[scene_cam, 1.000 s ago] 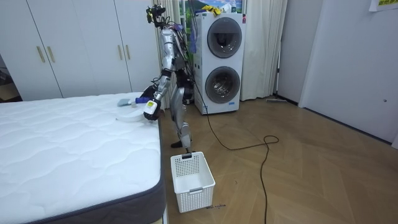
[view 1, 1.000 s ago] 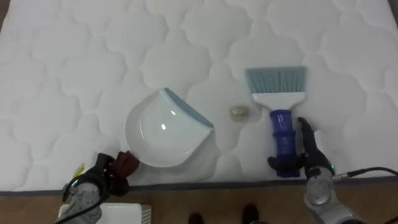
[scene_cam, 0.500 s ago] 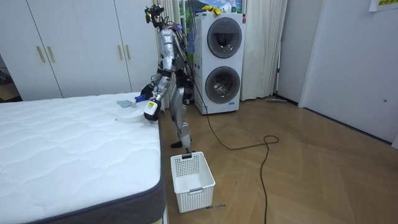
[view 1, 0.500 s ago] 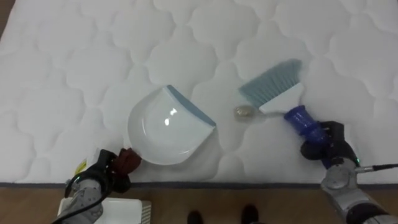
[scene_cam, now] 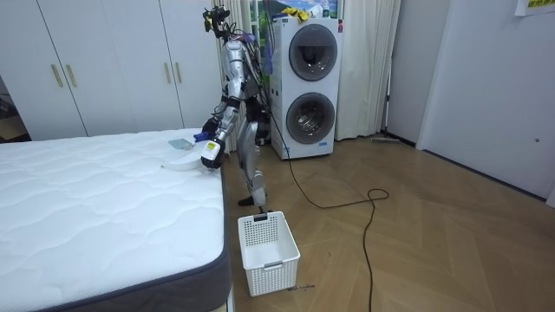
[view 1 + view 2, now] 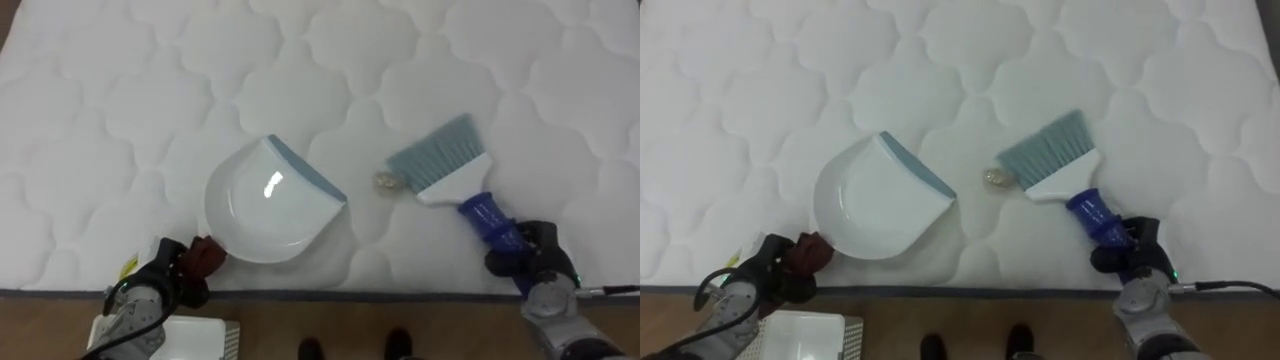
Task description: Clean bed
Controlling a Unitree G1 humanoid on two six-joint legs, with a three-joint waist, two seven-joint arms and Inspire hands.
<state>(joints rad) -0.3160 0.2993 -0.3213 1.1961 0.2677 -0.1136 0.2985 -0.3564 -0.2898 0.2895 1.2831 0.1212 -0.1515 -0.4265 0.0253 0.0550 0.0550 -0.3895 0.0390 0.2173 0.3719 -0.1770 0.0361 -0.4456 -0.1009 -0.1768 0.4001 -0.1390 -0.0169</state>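
Observation:
A white dustpan [image 6: 262, 212] with a blue-grey lip lies on the quilted white mattress [image 6: 150, 90] near its front edge, mouth facing right. My left hand [image 6: 160, 285] is shut on its dark red handle [image 6: 205, 257] at the lower left. To the right a brush [image 6: 445, 165] with pale blue bristles and a white head lies tilted, bristles pointing up and left. My right hand [image 6: 535, 260] is shut on its blue handle [image 6: 490, 222]. A small beige scrap of litter [image 6: 384, 181] sits just left of the bristles, between brush and dustpan.
I stand at the bed's edge; wooden floor shows below it. A white laundry basket [image 5: 268, 251] stands on the floor beside the bed. Stacked washing machines [image 5: 310, 78] and white wardrobes [image 5: 113, 65] line the wall behind me.
My right hand has curled round the brush's handle and swung the brush from upright to tilted, so its bristles now lie beside the litter. The dustpan and left hand stayed put.

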